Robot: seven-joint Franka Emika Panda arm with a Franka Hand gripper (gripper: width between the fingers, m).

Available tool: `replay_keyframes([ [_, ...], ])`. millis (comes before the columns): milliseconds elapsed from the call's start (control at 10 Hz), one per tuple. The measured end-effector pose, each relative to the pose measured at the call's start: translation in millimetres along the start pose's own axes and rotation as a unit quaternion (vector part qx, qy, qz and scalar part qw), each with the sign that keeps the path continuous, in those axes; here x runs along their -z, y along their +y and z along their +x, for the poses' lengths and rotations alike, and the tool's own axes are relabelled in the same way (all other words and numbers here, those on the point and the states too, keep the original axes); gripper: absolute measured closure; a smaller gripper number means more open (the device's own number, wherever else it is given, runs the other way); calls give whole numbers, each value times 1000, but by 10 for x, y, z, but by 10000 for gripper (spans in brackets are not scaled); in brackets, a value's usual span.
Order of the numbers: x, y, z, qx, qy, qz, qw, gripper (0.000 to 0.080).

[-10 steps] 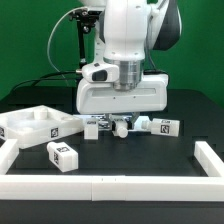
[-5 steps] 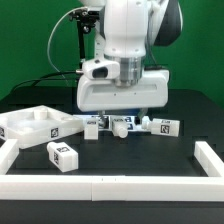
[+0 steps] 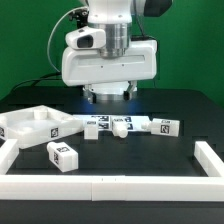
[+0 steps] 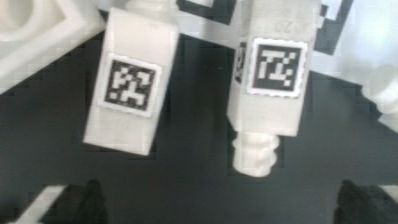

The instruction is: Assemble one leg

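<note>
Exterior view first: the white robot arm (image 3: 108,60) is up off the black table (image 3: 150,160) now, lifted clear of the row of parts it was down among a moment ago, and it comes up empty. The short white square plastic leg with black-and-white tags (image 3: 119,125) lies flat at the centre of the frame. A second tagged white leg (image 3: 97,127) is just beside it toward the exterior view's left, a third leg (image 3: 160,125) toward the right. The wide flat white panel with raised rims (image 3: 30,125) sits at the left, a fourth loose leg (image 3: 62,155) in front of it.

Wrist view: the gripper (image 4: 217,203) hangs with jaws spread wide, dark fingertips (image 4: 71,205) holding nothing. Leg (image 4: 276,80) and second leg (image 4: 134,85) lie side by side below, the first showing its ribbed screw end. So no pick yet, I'd say; the grasp needs a fresh approach
</note>
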State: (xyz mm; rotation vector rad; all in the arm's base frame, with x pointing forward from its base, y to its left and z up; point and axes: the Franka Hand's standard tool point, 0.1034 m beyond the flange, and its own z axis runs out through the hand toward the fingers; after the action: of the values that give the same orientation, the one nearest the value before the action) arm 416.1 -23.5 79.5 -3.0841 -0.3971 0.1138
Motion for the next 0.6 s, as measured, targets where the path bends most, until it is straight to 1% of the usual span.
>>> replay_keyframes([
  [200,5,8,2,1,1,0,1000,151],
  [300,11,66,-15,16,0,1,1000,151],
  [400,63,342,-74,75,-6,9,997,151],
  [500,131,667,-99,95,-9,12,995,151],
  [600,133,965,-80,136,-5,6,991,151],
])
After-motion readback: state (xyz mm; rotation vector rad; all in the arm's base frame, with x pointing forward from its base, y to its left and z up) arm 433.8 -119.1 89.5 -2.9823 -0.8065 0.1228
